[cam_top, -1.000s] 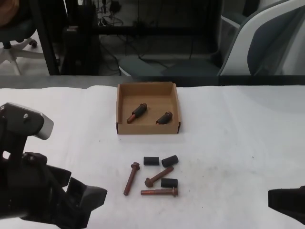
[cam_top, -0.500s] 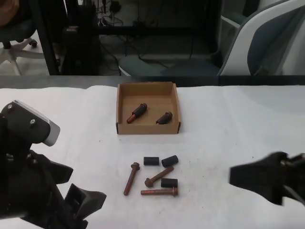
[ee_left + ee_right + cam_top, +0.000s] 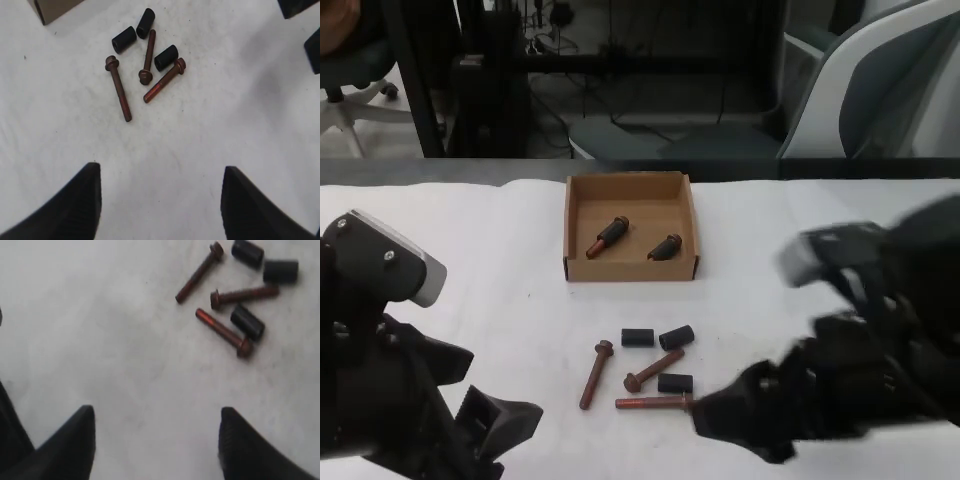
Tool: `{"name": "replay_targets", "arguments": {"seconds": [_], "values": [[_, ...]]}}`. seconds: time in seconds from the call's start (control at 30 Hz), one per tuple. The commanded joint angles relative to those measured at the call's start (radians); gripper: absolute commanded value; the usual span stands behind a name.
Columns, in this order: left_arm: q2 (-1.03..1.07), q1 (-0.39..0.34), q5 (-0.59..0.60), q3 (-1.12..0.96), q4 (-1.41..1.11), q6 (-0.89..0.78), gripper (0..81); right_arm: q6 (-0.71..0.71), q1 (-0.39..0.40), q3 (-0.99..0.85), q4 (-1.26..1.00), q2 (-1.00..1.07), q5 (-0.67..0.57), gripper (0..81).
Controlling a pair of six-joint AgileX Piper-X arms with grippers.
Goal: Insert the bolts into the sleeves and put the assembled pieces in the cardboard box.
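Plainly, both claws stand with fingers spread wide and grip nothing: the left gripper (image 3: 160,172) hangs over the white cloth (image 3: 470,250) at the near left, and the right gripper (image 3: 156,412) hangs at the near right, close to the loose parts. Three bolts (image 3: 595,374) and three black sleeves (image 3: 636,337) lie in a small cluster on the cloth between the two arms, none of them joined. The cardboard box (image 3: 630,268) sits just beyond them on the far side, with two assembled pieces (image 3: 607,236) lying inside it, side by side and apart
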Motion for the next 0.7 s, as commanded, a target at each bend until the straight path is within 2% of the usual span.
{"name": "replay_targets", "arguments": {"seconds": [0.0,0.13,0.43,0.57,0.67], "values": [[-0.01,-0.003,-0.002,-0.002,-0.006,0.016,68.3,-0.291,-0.003,-0.089,-0.009,0.099,-0.013,70.0],[-0.01,-0.003,-0.002,-0.002,-0.006,0.04,68.3,-0.599,-0.007,-0.169,0.0,0.218,0.014,70.0],[-0.01,-0.003,-0.002,-0.002,-0.126,0.054,68.3,-1.109,-0.007,-0.245,0.008,0.454,0.261,70.0],[-0.01,-0.003,-0.002,-0.002,-0.141,0.054,68.3,-1.272,-0.009,-0.245,0.013,0.533,0.373,70.0],[-0.01,-0.003,-0.002,-0.002,-0.141,0.052,68.3,-1.283,-0.03,-0.247,-0.002,0.577,0.396,70.0]]}}
